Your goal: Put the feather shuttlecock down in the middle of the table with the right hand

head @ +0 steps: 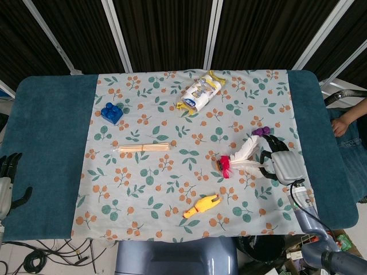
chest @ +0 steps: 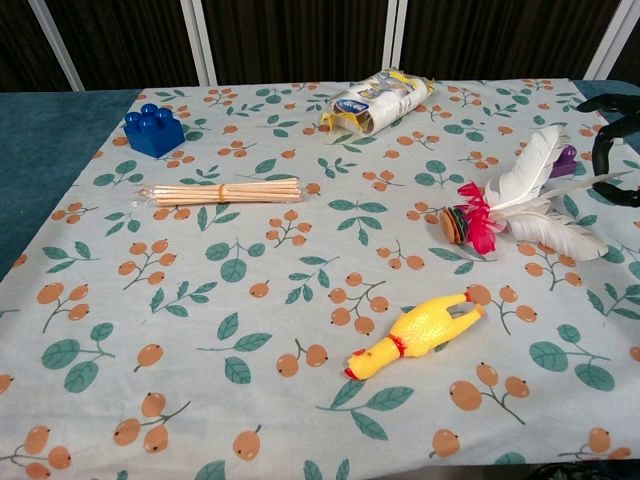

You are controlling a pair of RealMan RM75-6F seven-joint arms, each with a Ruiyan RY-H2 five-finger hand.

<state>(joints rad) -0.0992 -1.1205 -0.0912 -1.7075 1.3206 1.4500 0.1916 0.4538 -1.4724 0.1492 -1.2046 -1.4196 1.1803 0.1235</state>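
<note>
**Feather shuttlecock lying right of centre, at the right hand's fingertips**

Lying on its side on the floral cloth (head: 172, 172): the feather shuttlecock (head: 241, 158), right of the bench's middle, with its striped base and pink tuft pointing toward centre and its white feathers fanning out toward the right hand (head: 281, 163). Held above the cloth at the right edge, that hand, pale back upward, dark fingers (head: 265, 157) curved toward the feather tips; touching or merely just beside them cannot be told from the head view. In the chest view, only dark fingertips (chest: 612, 160) visible at the frame's right edge, close to the feather ends, nothing plainly clasped. Not holding it, loosely spread.

Parked at the bench's (head: 51, 114) left edge, over the teal covering, the left hand (head: 8, 180), dark fingers apart and holding nothing.

Elsewhere on the cloth: a blue toy brick (head: 113, 113) toward the far left; a bundle of wooden sticks (head: 143, 148) lying crosswise left of centre; a wrapped packet with yellow trim (head: 200, 91) at the far middle; a yellow rubber chicken (head: 202, 205) near the front, well apart from the shuttlecock; a small purple object (head: 261, 132) just beyond the right hand, partly hidden behind the feathers in the chest view.
</note>
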